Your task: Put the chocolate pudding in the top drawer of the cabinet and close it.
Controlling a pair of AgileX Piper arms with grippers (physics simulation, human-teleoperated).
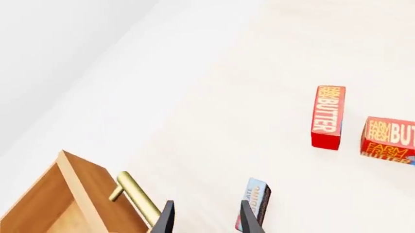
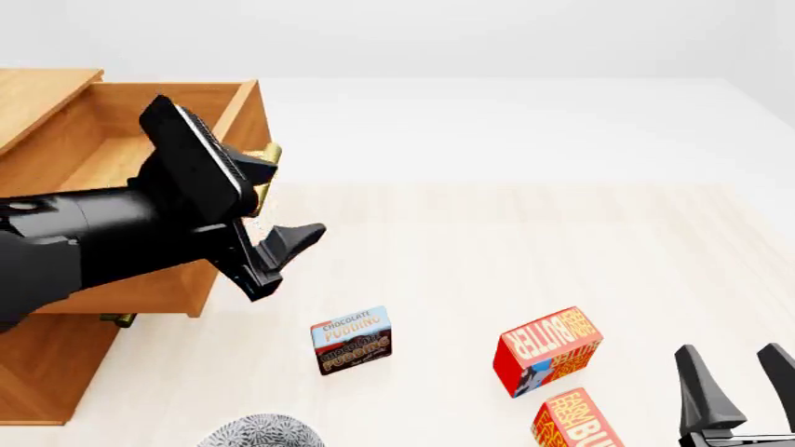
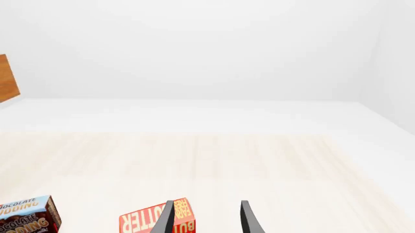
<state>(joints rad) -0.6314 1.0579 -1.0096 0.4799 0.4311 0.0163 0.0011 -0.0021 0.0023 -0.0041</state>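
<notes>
In the left wrist view, the left hand (image 1: 204,217) is seen with its fingers apart and nothing between them; the brass handle (image 1: 137,196) of the top drawer (image 1: 68,194) lies just beside one fingertip, and the chocolate pudding (image 1: 256,203) stands on edge just beyond the other, partly hidden behind it. It is judged that the drawer stands open enough and that the pudding is to be fetched next: the hand is best swung clear of the handle, lowered over the box and closed across its slim faces, so that it is not tipped. In the front view, the box (image 2: 350,340) is shown standing on the bench (image 2: 522,242), apart from the cabinet (image 2: 44,358) and from the two butter boxes (image 2: 546,349); the open drawer's hollow is shown too, which the wrist view barely gives. The right hand (image 2: 735,377) rests low, its fingers apart and holding nothing. In the right wrist view, one butter box (image 3: 152,221) lies just ahead of the fingers and the pudding's lettering is readable at the edge; the left hand is not shown there.
</notes>
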